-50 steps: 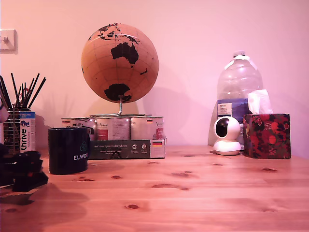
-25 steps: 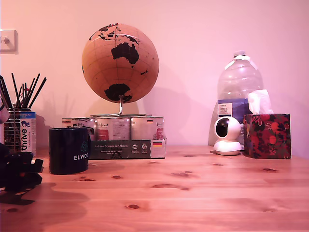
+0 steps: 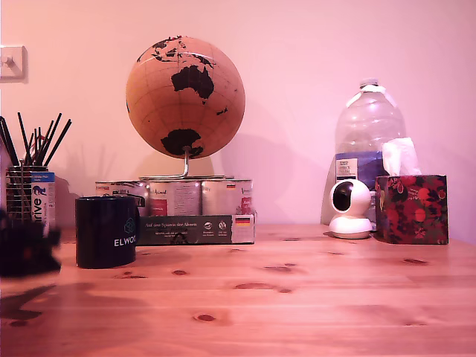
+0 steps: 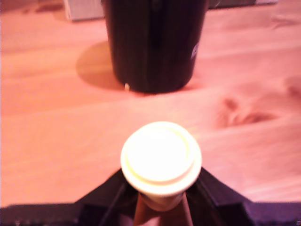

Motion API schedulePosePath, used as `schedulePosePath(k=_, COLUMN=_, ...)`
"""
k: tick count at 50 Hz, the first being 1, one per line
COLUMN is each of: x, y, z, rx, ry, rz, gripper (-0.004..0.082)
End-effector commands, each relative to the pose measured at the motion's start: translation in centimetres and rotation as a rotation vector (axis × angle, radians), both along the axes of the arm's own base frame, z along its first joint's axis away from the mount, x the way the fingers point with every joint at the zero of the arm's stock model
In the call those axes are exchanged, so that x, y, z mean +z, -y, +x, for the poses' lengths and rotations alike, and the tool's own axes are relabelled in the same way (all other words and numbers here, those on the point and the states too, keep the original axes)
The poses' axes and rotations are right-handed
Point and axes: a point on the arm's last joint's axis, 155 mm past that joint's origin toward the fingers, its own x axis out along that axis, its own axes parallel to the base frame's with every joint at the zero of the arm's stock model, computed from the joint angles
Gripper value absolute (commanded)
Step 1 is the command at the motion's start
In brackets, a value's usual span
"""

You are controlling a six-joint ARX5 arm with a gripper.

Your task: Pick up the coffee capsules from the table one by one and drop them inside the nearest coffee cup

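One cream coffee capsule (image 4: 161,157) sits clamped between the dark fingers of the gripper (image 4: 161,197), flat rim facing the wrist camera. Just ahead of it stands the navy ELWO mug (image 3: 106,230). Since a second ago the gripper (image 3: 26,249) has closed just above the wooden table (image 3: 297,297) and blurred, so the carry toward the mug looks begun.

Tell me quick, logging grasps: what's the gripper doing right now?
Gripper: shut on the coffee capsule, held near the coffee cup.
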Motion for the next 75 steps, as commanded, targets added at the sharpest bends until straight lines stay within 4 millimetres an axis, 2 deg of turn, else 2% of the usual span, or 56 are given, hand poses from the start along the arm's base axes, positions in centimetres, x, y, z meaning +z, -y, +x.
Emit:
schedulePosePath(k=1, x=0.9, y=0.1, z=-0.3, rx=-0.011, ry=0.008, rz=-0.006, gripper=0.0175)
schedulePosePath(k=10, x=3.7, y=0.2, z=-0.9, rx=-0.023, ry=0.035, rz=-0.017, gripper=0.0175)
schedulePosePath(k=23, x=5.9, y=0.4, z=-1.4, rx=-0.035, ry=-0.009, rz=-0.014, gripper=0.0175)
schedulePosePath(k=35, x=8.4, y=1.3, z=-0.1, rx=-0.064, ry=-0.073, rz=-0.018, gripper=0.0175)
schedulePosePath(k=58, x=14.3, y=1.7, z=1.9, rx=-0.073, ry=-0.129, rz=0.010, gripper=0.0175)
schedulePosePath(k=67, x=14.5, y=1.8, z=2.5, rx=-0.077, ry=-0.179, rz=0.029, gripper=0.0175)
schedulePosePath(k=75, x=14.3, y=2.1, z=4.0, rx=-0.088, ry=-0.214, rz=0.053, gripper=0.0175)
